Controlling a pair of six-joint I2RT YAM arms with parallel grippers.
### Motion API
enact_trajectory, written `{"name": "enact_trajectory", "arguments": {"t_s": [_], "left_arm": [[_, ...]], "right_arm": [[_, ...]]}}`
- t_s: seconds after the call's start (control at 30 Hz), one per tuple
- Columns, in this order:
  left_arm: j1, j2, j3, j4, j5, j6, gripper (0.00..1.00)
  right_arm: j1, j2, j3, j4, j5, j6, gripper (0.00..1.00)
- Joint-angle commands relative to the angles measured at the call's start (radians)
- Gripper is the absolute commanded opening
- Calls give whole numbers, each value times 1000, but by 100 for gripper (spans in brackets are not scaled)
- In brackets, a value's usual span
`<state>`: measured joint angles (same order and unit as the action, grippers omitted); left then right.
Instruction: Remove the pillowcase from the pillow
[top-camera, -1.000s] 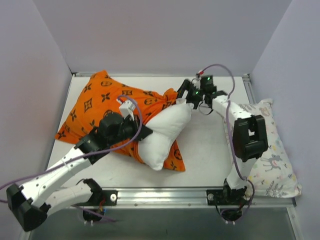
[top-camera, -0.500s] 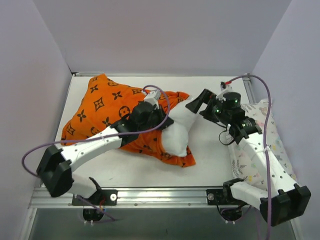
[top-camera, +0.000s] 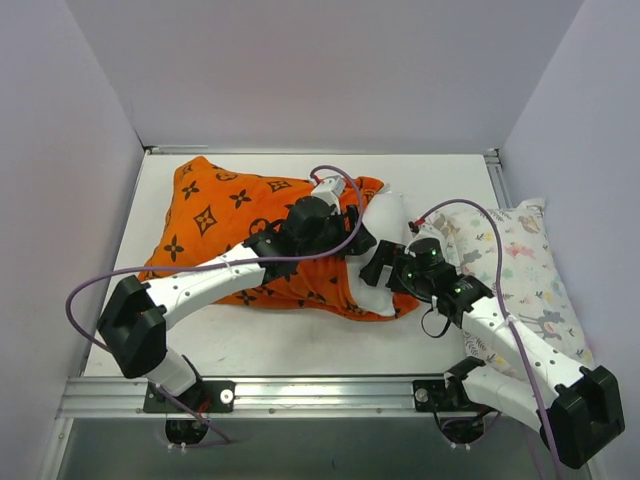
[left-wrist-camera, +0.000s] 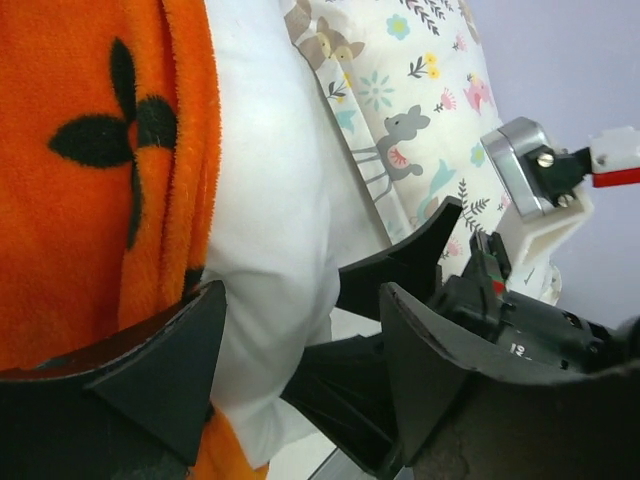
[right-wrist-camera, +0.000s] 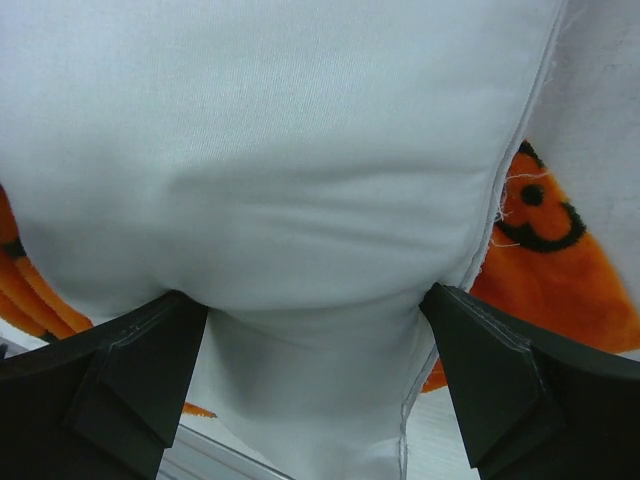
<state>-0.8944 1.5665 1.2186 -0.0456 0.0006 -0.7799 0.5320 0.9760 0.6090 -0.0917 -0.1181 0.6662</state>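
Observation:
The orange pillowcase (top-camera: 230, 220) with black motifs lies across the left and middle of the table. The white pillow (top-camera: 387, 215) sticks out of its right end. My left gripper (top-camera: 352, 238) sits at that opening, jaws open; in the left wrist view the left gripper (left-wrist-camera: 300, 360) has the pillow (left-wrist-camera: 270, 200) bulging between its fingers, with the pillowcase (left-wrist-camera: 90, 150) on the left. My right gripper (top-camera: 378, 268) faces the pillow's near side. In the right wrist view the right gripper (right-wrist-camera: 315, 370) stands wide open astride the pillow (right-wrist-camera: 300, 150), orange pillowcase (right-wrist-camera: 560, 280) behind.
A smaller floral-print pillow (top-camera: 515, 270) lies along the table's right edge, under the right arm, and shows again as the floral pillow (left-wrist-camera: 400, 80). Grey walls close in the left, back and right. Bare white table (top-camera: 300, 340) runs along the front.
The left gripper slid right along the pillowcase to its opening and opened. The right arm swung from the back right down to the pillow's near side. Less white pillow shows.

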Motion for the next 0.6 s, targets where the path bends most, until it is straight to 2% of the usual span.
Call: {"name": "enact_trajectory", "arguments": {"t_s": [0.0, 0.03, 0.17, 0.3, 0.37, 0.4, 0.57], "left_arm": [[-11, -77, 81, -95, -36, 60, 71], [-14, -103, 102, -140, -106, 88, 72], [-23, -215, 65, -238, -229, 117, 75], [-23, -273, 49, -402, -370, 145, 79], [-21, -249, 42, -428, -390, 159, 80], [-23, -234, 38, -444, -413, 165, 80], [-11, -108, -4, -404, -427, 174, 80]], "right_arm": [[8, 29, -23, 84, 63, -25, 100], [6, 58, -25, 114, 55, -30, 100], [-1, 58, -35, 156, 0, -31, 100], [-12, 29, -26, 126, -11, -59, 100], [-35, 21, -58, 142, -44, -57, 100], [-65, 21, -75, 183, -119, -45, 100], [-98, 23, -169, 308, -228, -19, 100]]}}
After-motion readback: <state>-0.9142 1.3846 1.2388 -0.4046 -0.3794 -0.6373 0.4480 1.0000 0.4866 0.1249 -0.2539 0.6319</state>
